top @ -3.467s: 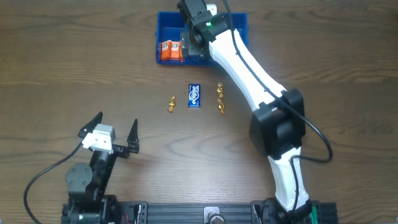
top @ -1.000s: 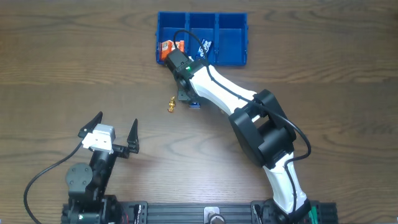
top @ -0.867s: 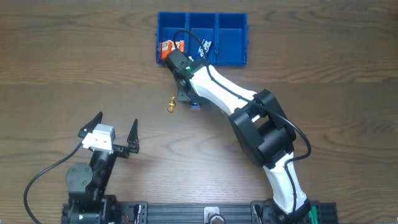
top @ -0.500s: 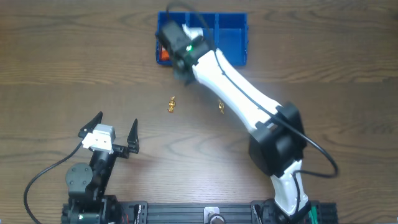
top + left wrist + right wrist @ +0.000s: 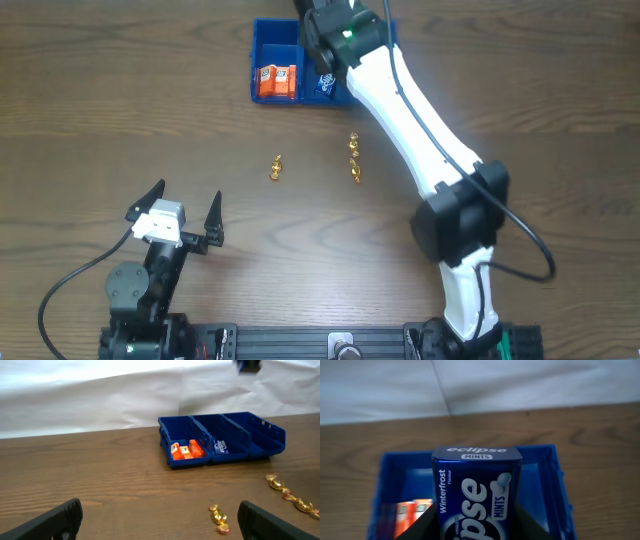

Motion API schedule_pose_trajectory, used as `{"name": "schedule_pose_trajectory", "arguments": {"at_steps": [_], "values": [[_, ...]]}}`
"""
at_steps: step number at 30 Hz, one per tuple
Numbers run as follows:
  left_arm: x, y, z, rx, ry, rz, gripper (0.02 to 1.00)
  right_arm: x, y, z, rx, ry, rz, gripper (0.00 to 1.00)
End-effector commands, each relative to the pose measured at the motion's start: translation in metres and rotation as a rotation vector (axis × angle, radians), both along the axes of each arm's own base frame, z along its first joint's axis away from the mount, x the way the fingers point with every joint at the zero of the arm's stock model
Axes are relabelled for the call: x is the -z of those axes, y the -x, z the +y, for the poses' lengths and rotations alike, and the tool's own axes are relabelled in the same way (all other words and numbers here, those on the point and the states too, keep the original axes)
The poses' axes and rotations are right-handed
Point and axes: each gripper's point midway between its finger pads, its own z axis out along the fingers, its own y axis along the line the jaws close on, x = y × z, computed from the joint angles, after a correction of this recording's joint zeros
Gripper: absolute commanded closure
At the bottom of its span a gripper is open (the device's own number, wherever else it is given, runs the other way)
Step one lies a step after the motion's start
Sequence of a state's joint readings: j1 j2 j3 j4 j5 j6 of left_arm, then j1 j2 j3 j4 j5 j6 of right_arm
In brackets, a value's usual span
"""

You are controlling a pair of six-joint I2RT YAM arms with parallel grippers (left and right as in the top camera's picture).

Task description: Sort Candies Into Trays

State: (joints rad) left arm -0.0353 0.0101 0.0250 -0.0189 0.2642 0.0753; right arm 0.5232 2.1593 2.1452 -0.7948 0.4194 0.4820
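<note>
— Blue tin (image 5: 477, 485), pinched upright between the right gripper's (image 5: 479, 527) fingers (image 5: 427, 530), one on each side of it. It hangs above the blue tray (image 5: 561, 495) at the far side of the bench (image 5: 120, 100).

— Over which compartment?

— About the middle one, judging from the right wrist view, though I can't be surer than that. The middle one already holds a blue packet (image 5: 326, 86), so the tin would match it.

— And the rest of the tray?

— The left compartment has two orange packs (image 5: 277, 80) lying side by side.

— What is left out on the bench?

— Only the gold-wrapped sweets. A single one (image 5: 277, 167) lies near the middle, with a short string of them (image 5: 355, 160) to its right. All are well apart from the tray. None of the gold ones are sorted yet, and I'd guess the right compartment is meant for them.

— The left gripper (image 5: 186, 212)?

— Its fingers are spread wide and hold nothing. It sits at the near left, well apart from the sweets and the tray.

— So how far along?

— Past halfway, by my reckoning. Orange looks done, blue will be done once this tin is set down, and the gold is all to come.
</note>
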Motion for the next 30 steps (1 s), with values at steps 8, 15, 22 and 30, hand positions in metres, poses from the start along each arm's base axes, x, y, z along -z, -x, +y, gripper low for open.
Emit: {"name": "schedule_pose_trajectory", "arguments": {"at_steps": [8, 15, 22, 30], "values": [[0.016, 0.001, -0.003, 0.02, 0.009, 0.048, 0.02, 0.08, -0.012, 0.011, -0.039, 0.032, 0.122, 0.691], [0.016, 0.001, -0.003, 0.02, 0.009, 0.047, 0.02, 0.08, -0.013, 0.012, -0.039, 0.032, 0.121, 0.676], [0.016, 0.001, -0.003, 0.02, 0.009, 0.048, 0.02, 0.083, -0.012, 0.011, -0.039, 0.035, 0.127, 0.641], [0.016, 0.001, -0.003, 0.02, 0.009, 0.048, 0.02, 0.084, -0.01, 0.012, -0.041, 0.039, 0.133, 0.027]]}}
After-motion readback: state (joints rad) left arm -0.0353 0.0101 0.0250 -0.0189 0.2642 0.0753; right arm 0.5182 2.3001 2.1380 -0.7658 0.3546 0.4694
